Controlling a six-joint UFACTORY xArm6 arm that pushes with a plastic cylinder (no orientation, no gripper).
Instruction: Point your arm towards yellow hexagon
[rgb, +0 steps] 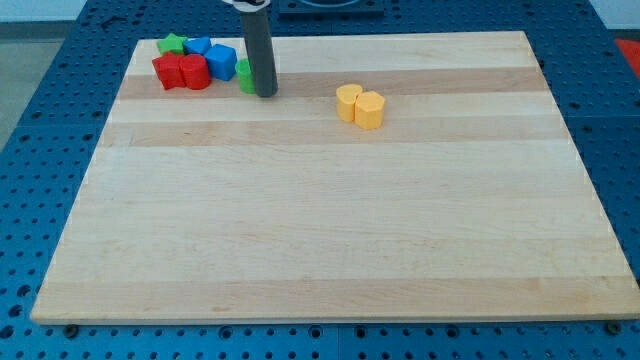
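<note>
Two yellow blocks touch near the view's top centre-right: one (348, 102) on the left, and the yellow hexagon (370, 110) on the right. My tip (265, 94) rests on the board well to their left, about a hundred pixels from the hexagon. The dark rod rises from it to the view's top. A green block (244, 76) sits right beside the rod on its left, partly hidden by it.
A cluster sits at the view's top left: a green star (173, 44), two blue blocks (199, 46) (221, 61), and two red blocks (170, 71) (196, 72). The wooden board (320, 220) lies on a blue perforated table.
</note>
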